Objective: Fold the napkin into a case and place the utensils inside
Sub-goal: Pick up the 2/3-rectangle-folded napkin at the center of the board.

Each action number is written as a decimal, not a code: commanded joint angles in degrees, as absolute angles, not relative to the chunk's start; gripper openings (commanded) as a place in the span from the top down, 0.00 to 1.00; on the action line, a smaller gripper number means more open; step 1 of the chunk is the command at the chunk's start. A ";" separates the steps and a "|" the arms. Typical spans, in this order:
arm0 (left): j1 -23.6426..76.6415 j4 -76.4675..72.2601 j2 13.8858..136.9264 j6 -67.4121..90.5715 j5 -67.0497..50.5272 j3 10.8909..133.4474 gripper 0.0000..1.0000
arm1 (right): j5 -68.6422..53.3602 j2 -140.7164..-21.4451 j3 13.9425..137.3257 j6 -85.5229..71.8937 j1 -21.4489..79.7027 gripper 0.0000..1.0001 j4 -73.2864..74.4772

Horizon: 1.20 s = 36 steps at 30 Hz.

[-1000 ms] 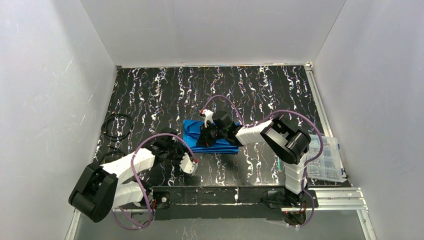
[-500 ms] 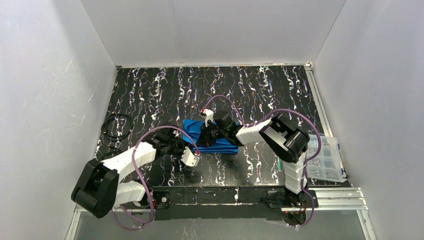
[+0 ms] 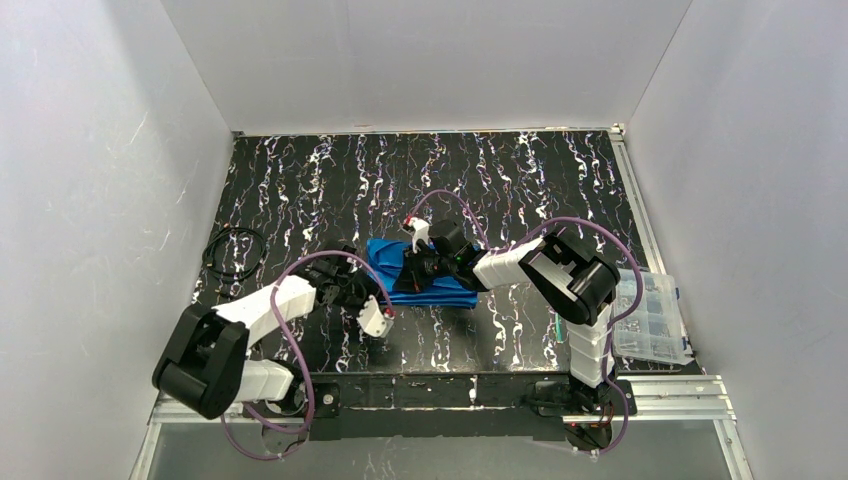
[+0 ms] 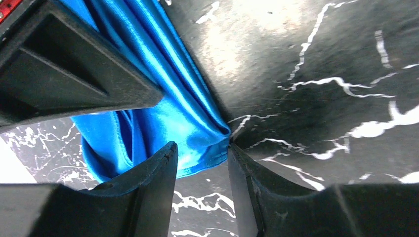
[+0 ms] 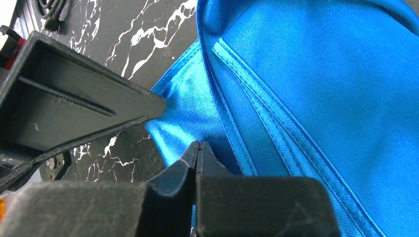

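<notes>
The bright blue folded cloth napkin (image 3: 445, 294) lies flat, its long axis running from the left gripper (image 4: 200, 148) to beneath the right gripper (image 5: 197, 144). One end corner points into the left gripper's narrowly parted jaws; the right gripper's jaws are closed tight just above the hem.

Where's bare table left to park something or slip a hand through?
Free: the far table between the napkin and the back wall; also the near strip between napkin and arms' mount. Crowded: left gripper and right gripper at the napkin; cable coil at left.
</notes>
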State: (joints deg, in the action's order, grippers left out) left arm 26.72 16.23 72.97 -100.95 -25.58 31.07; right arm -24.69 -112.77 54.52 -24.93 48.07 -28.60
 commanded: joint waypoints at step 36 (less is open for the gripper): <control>25.66 31.43 78.13 -83.25 -37.36 41.48 1.00 | -6.39 -88.02 38.97 -15.84 45.40 0.01 -45.00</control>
State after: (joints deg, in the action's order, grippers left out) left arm 26.02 27.24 79.46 -86.83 -33.06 39.22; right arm -9.17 -89.82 36.97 -21.52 46.41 -41.87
